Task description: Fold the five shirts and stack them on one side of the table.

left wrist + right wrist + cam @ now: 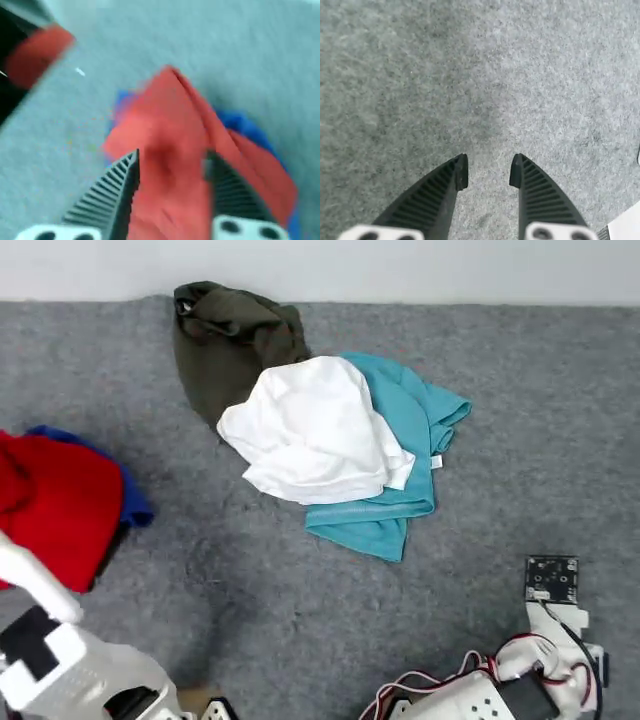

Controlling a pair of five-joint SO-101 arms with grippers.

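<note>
- Right arm's tool point(489, 157) hangs just over the bare grey desk point(470, 60), fingers a little apart with nothing between them.
- Left tool point(172, 154) is spread as well, sitting above the red shirt point(170, 110). Red cloth shows through the gap, but it's too blurry to say whether the fingers touch it.
- From the high view, both arms sit at the near edge of the desk. The left arm point(70, 670) is at the corner by the red shirt, and the right arm point(520, 685) is at the other near corner with red and white wires looped beside it.
- Red shirt is bunched up at the left edge of the desk, lying on top of the blue shirt point(135, 502), which peeks out along its far and inner sides.
- Other three are piled together toward the far middle, well apart from the red and blue pair.
- White shirt point(315, 430) is on top of that pile, crumpled.
- Olive shirt point(225, 340) pokes out from under it at the far side, right up against the wall point(400, 270).
- Teal shirt point(405, 440) is underneath too, sticking out on the near and right sides.
</note>
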